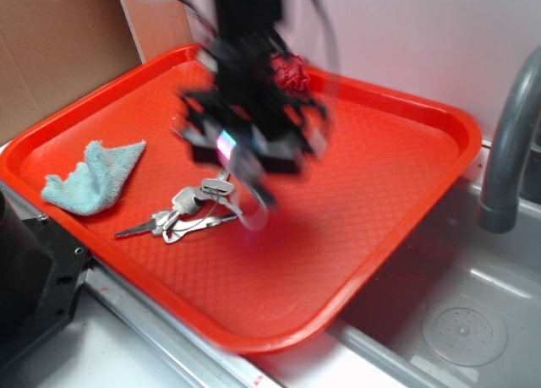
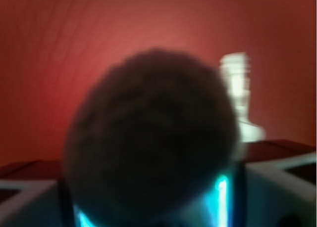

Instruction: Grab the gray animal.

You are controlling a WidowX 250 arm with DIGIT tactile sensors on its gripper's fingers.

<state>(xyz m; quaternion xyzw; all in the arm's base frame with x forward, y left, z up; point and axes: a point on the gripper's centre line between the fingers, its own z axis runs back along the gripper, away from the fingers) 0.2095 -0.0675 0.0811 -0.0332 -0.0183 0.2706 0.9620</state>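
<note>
Hand [image 1: 251, 164] clutches gray animal [image 2: 151, 138] above tray [image 1: 397, 185]

No text, label, brand, number or sign is showing legibly in either view. The exterior view is blurring around the moving arm, and the wrist view is showing only soft, out-of-focus shapes.
</note>
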